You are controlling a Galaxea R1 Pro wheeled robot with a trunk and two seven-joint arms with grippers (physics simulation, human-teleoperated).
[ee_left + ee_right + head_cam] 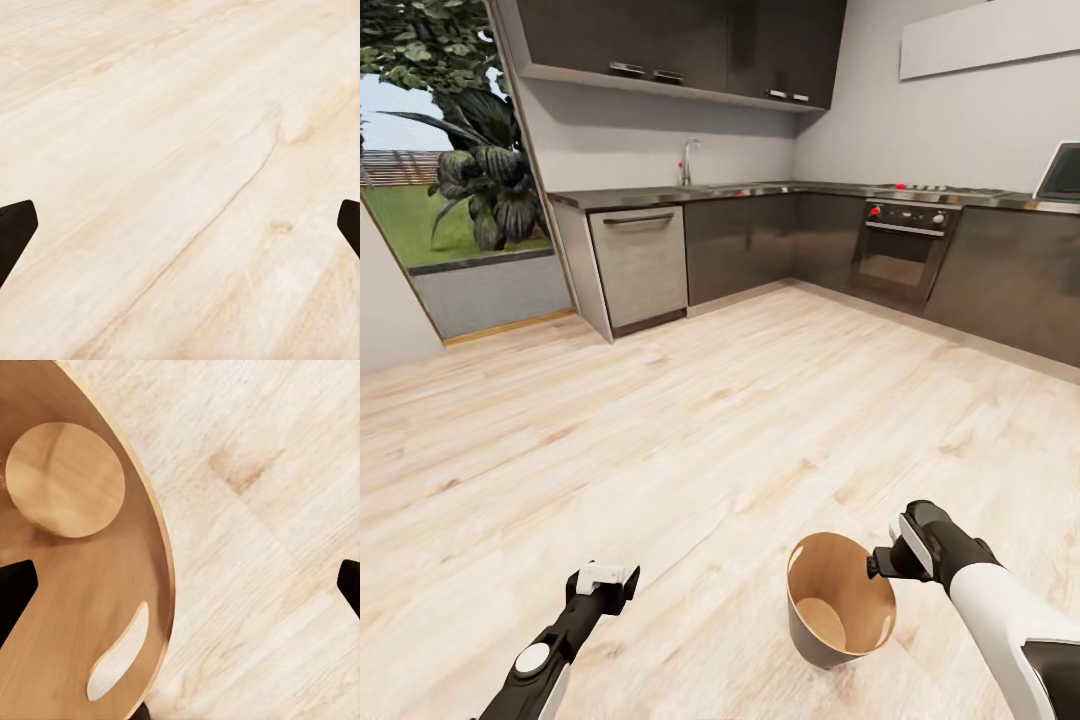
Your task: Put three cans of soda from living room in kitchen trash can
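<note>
The one bin [840, 612] stood on the kitchen floor [690, 420], its bottom bare; cans counted in it: none. The right gripper [882, 563] hung at its rim, fingers spread wide and holding nothing. The left gripper [605, 580] hung over bare boards, also wide and empty. Risk: the right fingers, being that close, could knock the rim and tip the bin.
</note>
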